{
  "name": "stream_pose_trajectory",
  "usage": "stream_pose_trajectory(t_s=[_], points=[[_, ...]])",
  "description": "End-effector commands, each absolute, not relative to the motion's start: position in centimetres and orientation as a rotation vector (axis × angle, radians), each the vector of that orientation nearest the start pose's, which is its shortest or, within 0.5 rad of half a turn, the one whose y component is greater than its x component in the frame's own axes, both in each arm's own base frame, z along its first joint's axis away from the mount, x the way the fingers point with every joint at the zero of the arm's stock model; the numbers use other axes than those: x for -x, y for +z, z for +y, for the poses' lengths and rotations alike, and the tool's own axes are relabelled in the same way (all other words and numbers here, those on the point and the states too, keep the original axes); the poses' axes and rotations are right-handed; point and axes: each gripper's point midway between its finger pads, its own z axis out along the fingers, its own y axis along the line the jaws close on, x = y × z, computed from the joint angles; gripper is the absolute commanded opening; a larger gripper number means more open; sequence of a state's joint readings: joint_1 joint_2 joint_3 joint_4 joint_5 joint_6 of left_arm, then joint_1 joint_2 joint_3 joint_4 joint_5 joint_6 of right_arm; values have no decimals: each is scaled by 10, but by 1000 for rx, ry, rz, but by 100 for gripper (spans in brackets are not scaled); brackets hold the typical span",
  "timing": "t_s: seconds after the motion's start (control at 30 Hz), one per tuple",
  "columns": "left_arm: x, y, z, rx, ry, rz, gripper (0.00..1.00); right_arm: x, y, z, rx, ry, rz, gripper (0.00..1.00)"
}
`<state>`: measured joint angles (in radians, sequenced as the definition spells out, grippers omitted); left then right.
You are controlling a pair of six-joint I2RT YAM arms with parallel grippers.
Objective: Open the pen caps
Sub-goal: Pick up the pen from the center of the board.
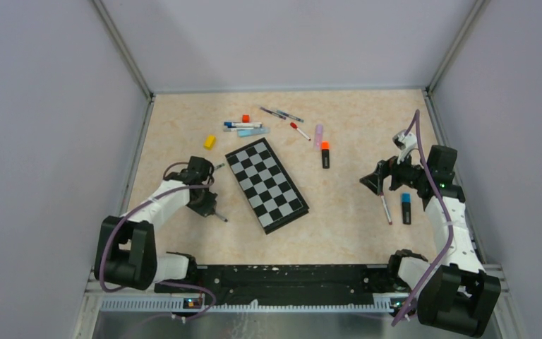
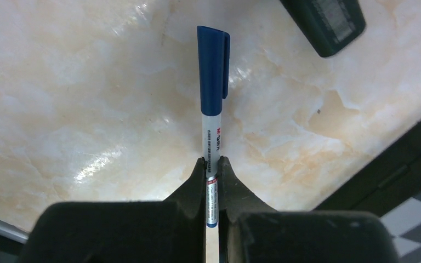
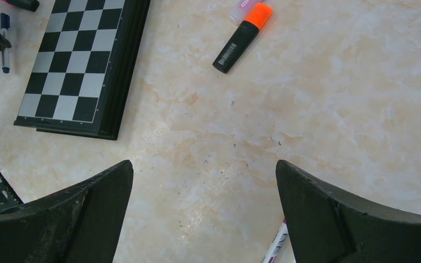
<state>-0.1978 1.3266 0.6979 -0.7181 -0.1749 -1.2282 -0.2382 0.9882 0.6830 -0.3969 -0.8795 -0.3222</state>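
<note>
Grey-walled booth, marbled beige table [image 1: 353, 233], the usual clutter.

The one that matters right now is the blue cap [image 2: 212, 71]. It's on its pen [image 2: 212, 134], on the left side of the table near the front. The cap points away from the left gripper [image 2: 212, 161], which is pinched tight on the white barrel at the tail end. My guess is that's deliberate: holding it low on the barrel leaves the whole cap sticking out free for something else to pull.

That something would be the right gripper [image 3: 204, 164]. It's spread wide with nothing in it, hanging over the right side of the table. A thin pen [image 3: 277, 244] lies just under one of its fingers.

Between the two arms sits the folded chessboard [image 1: 266, 185], so the right arm would have to reach over or around it.

Further out:
- an orange highlighter [image 1: 324, 154] with a lilac one [image 1: 318, 134] beside it
- a blue marker [image 1: 406, 208] by the right arm
- a bunch of pens [image 1: 243, 127] at the back, all capped as far as I can tell
- a yellow block [image 1: 209, 141] and an orange-red cube [image 1: 245, 119], neither in anyone's way
</note>
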Motion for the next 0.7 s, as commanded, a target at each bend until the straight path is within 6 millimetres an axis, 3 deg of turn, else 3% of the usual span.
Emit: stream_pose_trajectory(t_s=[0.0, 0.13, 0.23, 0.33, 0.4, 0.53, 0.67], points=[[-237, 50, -67, 1313, -186, 2485, 0, -280, 183, 63, 577, 596, 1918, 99], [-251, 84, -82, 1080, -346, 2495, 0, -277, 181, 66, 599, 613, 1911, 99], [-264, 123, -111, 798, -639, 2416, 0, -270, 182, 74, 648, 664, 1884, 99], [-269, 174, -152, 421, -1006, 2178, 0, -260, 184, 85, 711, 738, 1845, 99], [-265, 201, -170, 280, -1171, 2014, 0, -254, 185, 89, 733, 775, 1830, 99], [-257, 253, -203, 18, -1345, 1726, 0, -238, 199, 101, 789, 847, 1773, 99], [-250, 288, -244, -167, -1415, 1544, 0, -221, 219, 120, 871, 946, 1750, 99]])
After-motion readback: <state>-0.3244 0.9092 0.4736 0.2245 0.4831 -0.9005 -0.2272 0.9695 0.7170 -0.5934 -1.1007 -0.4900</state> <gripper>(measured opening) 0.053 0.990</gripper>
